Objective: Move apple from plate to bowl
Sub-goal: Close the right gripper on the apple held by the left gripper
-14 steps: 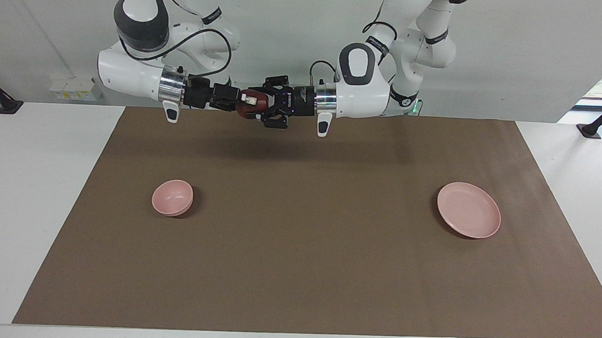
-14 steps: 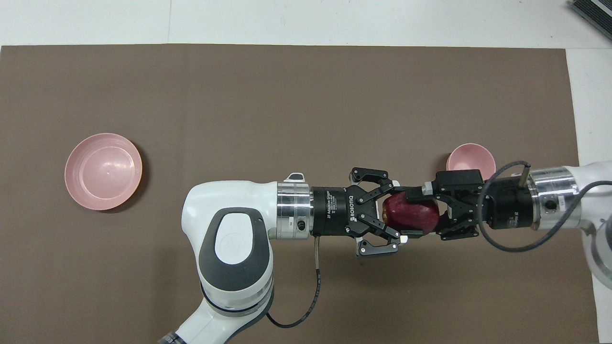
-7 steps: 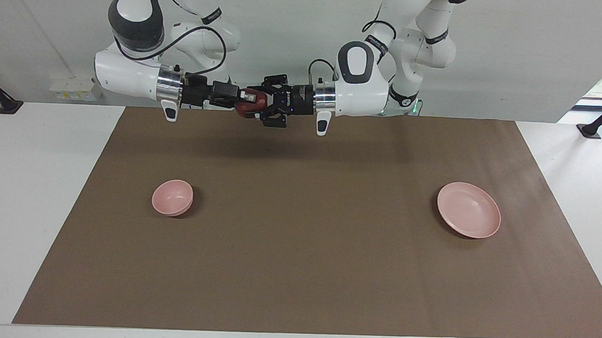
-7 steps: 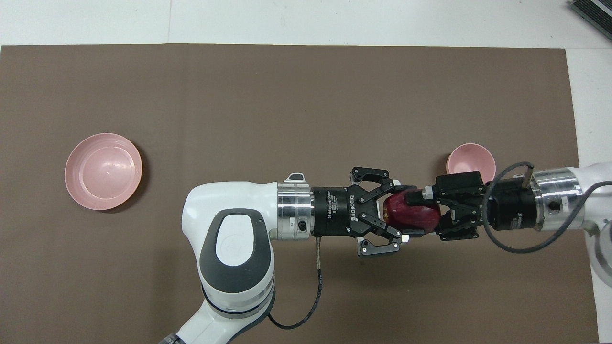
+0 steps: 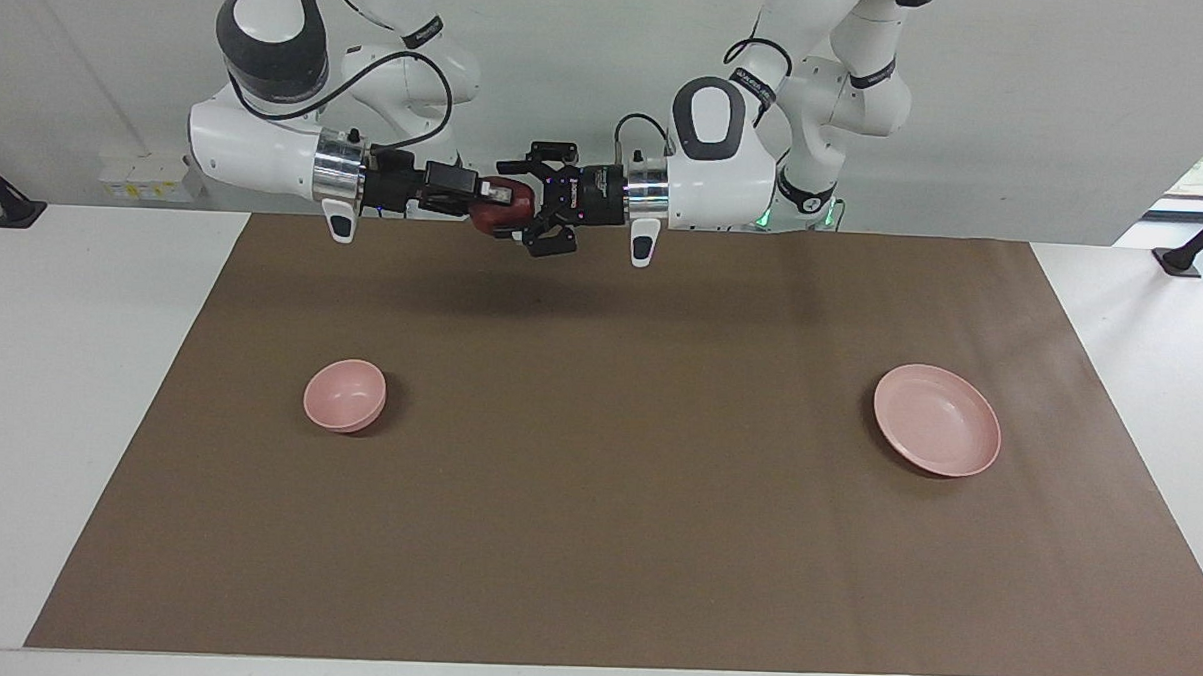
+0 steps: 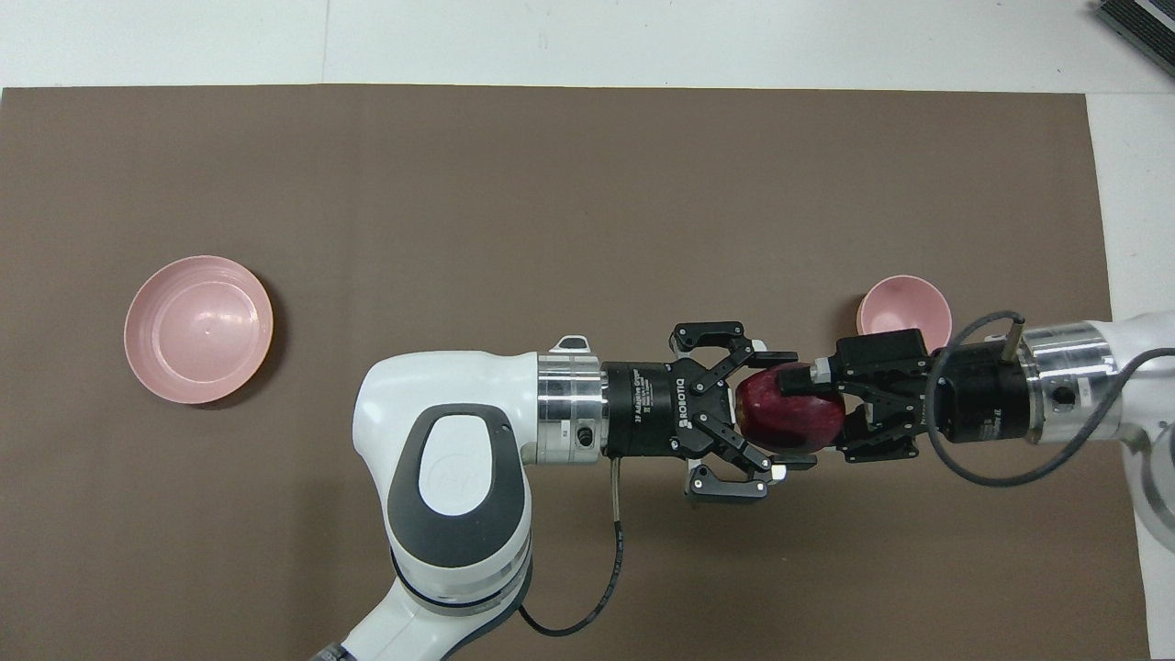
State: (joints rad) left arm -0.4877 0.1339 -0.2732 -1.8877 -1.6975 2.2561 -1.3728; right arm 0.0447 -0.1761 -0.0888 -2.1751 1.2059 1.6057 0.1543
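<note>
Maroon apple [image 5: 501, 217] hangs high above the bench between my two level hands, pinched in the right hand [image 5: 488, 207] with the left hand [image 5: 532, 208] spread around it, and I judge the bowl [image 5: 344, 395] lies toward the right arm's end.

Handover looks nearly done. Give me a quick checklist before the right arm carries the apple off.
1. Right hand shut on the apple: ok.
2. Left hand open: ok.
3. Left hand's fingers fully clear of the apple: cannot tell.
4. Bowl upright and empty, at the right arm's end of the table: ok.
5. Plate empty, apple off it: ok.
6. Apple over the bowl: not ok. It hangs over the brown mat.
</note>
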